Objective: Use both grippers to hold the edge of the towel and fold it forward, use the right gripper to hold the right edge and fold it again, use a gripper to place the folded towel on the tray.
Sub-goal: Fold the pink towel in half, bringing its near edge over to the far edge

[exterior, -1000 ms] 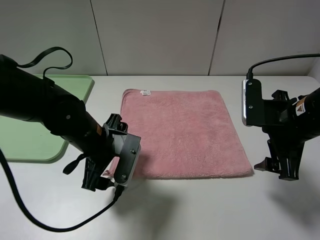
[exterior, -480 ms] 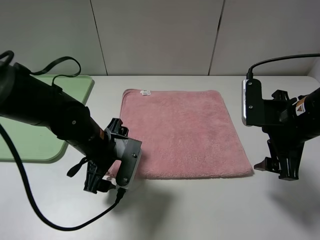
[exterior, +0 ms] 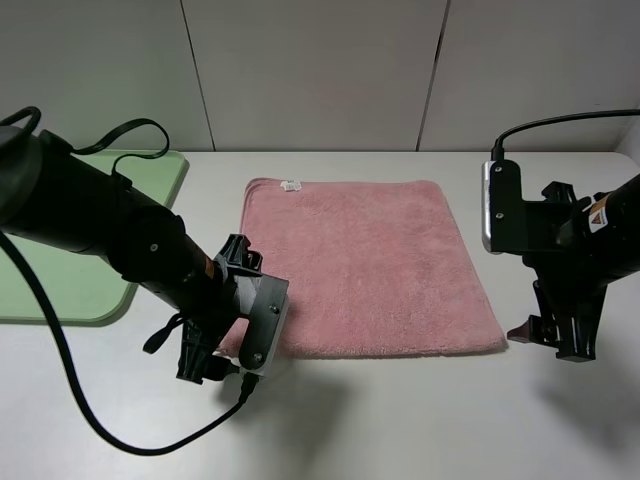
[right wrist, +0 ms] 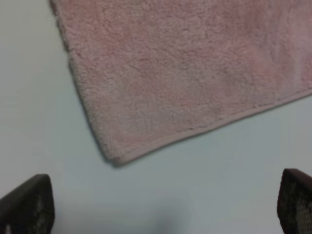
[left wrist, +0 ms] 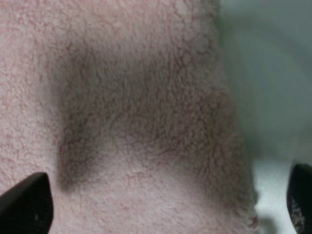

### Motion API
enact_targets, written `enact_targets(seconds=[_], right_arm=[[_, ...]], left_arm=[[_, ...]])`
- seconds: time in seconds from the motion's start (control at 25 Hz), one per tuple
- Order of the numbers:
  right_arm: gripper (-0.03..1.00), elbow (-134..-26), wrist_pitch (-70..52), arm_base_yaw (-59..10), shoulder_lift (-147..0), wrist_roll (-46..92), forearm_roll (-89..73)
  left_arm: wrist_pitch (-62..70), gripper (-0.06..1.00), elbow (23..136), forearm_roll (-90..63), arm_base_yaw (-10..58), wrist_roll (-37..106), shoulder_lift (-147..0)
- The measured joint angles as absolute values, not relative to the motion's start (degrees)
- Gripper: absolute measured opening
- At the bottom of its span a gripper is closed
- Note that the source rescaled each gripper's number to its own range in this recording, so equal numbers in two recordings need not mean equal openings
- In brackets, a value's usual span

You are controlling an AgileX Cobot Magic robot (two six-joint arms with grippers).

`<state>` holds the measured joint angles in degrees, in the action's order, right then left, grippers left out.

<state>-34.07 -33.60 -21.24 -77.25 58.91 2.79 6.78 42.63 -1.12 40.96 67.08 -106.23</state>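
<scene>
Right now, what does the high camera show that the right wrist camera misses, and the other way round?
Only the high view shows the whole towel, its white tag, the green tray, the left gripper at the towel's near left corner and the right gripper beside the near right one. Only the right wrist view shows that corner's stitched hem close up, between spread fingertips. Both show pink towel on the white table.

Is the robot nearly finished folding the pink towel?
No, it is only starting. Done: nothing; the towel lies flat and unfolded on the table. In hand: the left gripper hangs open low over the near left corner, and the right gripper is open beside the near right corner, gripping nothing. Left: both folds, then placing it on the tray.
</scene>
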Motion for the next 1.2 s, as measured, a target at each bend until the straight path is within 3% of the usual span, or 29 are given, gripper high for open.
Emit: enact_targets(seconds=[1.2], right_arm=[[1.00, -34.12, -22.66, -21.57, -97.86, 58.91, -0.65]], left_arm=[[6.55, 0.96, 42.63, -1.19, 40.96, 66.66, -106.23]])
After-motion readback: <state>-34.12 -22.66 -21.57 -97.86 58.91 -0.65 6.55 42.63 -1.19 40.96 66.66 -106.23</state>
